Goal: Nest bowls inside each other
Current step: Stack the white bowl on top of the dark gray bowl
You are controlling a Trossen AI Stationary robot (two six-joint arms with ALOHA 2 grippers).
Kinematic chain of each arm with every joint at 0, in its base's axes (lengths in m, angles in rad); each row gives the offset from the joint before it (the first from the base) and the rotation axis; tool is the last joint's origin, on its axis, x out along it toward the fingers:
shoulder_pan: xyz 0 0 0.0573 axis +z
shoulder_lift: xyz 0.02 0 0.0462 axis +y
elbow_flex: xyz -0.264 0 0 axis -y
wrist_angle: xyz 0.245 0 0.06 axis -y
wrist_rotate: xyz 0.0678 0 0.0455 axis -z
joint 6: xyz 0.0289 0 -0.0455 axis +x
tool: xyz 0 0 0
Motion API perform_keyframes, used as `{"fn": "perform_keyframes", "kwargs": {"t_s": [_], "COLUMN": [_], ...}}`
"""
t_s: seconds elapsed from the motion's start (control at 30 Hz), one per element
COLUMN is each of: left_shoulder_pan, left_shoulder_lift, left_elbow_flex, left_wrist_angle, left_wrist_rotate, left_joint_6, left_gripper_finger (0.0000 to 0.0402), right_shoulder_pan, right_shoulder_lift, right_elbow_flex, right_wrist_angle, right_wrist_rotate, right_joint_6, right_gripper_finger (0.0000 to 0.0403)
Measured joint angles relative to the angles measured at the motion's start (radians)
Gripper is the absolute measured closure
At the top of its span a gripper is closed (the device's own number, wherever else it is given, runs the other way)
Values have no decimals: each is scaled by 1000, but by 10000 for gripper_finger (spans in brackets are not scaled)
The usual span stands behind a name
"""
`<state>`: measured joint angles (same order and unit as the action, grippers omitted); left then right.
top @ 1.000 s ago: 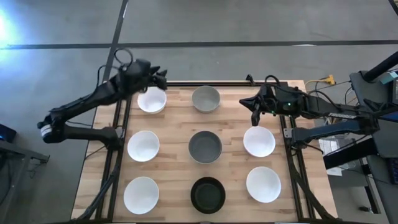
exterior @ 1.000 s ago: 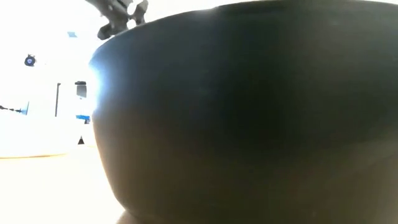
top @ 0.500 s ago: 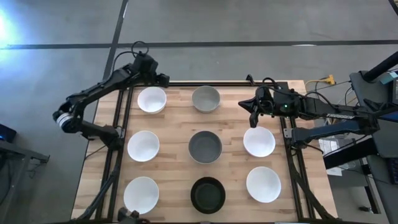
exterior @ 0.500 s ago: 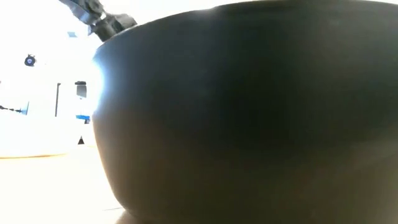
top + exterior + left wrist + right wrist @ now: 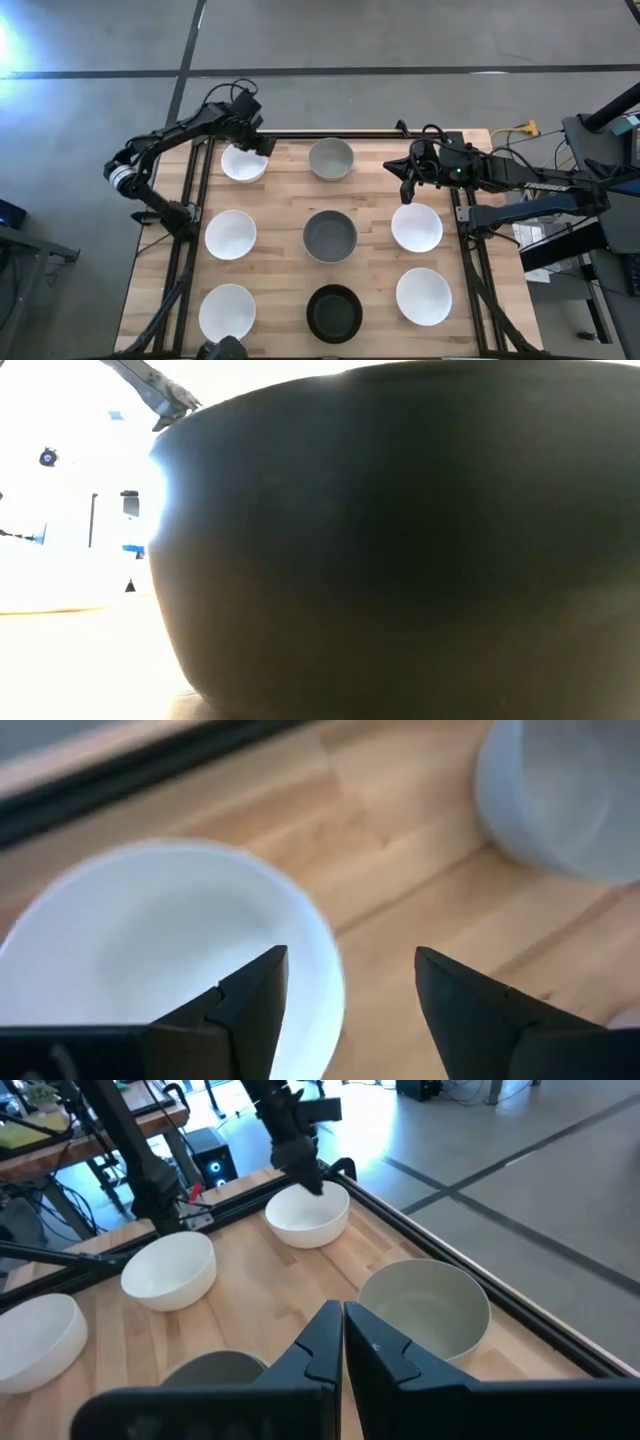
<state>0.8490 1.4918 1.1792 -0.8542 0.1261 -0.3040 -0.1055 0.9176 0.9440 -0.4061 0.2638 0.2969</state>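
Fingers (image 5: 255,1005) of the left gripper (image 5: 255,143), dark and wedge-shaped, stand spread over a smooth white bowl (image 5: 240,165) at upper left of the pale wooden surface (image 5: 280,215). Right gripper (image 5: 408,185), fingers pressed together, waits upper right. Low view shows mostly the black bowl (image 5: 400,540).

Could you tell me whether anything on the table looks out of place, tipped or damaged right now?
Nothing stands out: the bowls sit upright and apart in tidy rows on the table, none nested yet. The open left gripper straddles the far-left white bowl's rim.
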Motion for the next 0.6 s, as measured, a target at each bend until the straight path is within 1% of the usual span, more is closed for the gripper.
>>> {"fn": "perform_keyframes", "kwargs": {"t_s": [0.23,0.4,0.6], "left_shoulder_pan": [-57,-97,-98], "left_shoulder_lift": [56,121,219], "left_elbow_flex": [-22,-22,-22], "left_wrist_angle": [-55,-53,-54], "left_wrist_rotate": [1,-1,-17], "left_joint_6": [-5,-4,3], "left_gripper_finger": [165,163,163], "right_shoulder_pan": [0,0,1], "right_shoulder_lift": [0,0,0], "right_elbow_flex": [0,0,0], "right_wrist_angle": [1,1,2], "right_wrist_rotate": [0,0,-2], "right_joint_6": [15,37,56], "right_gripper_finger": [394,394,394]}}
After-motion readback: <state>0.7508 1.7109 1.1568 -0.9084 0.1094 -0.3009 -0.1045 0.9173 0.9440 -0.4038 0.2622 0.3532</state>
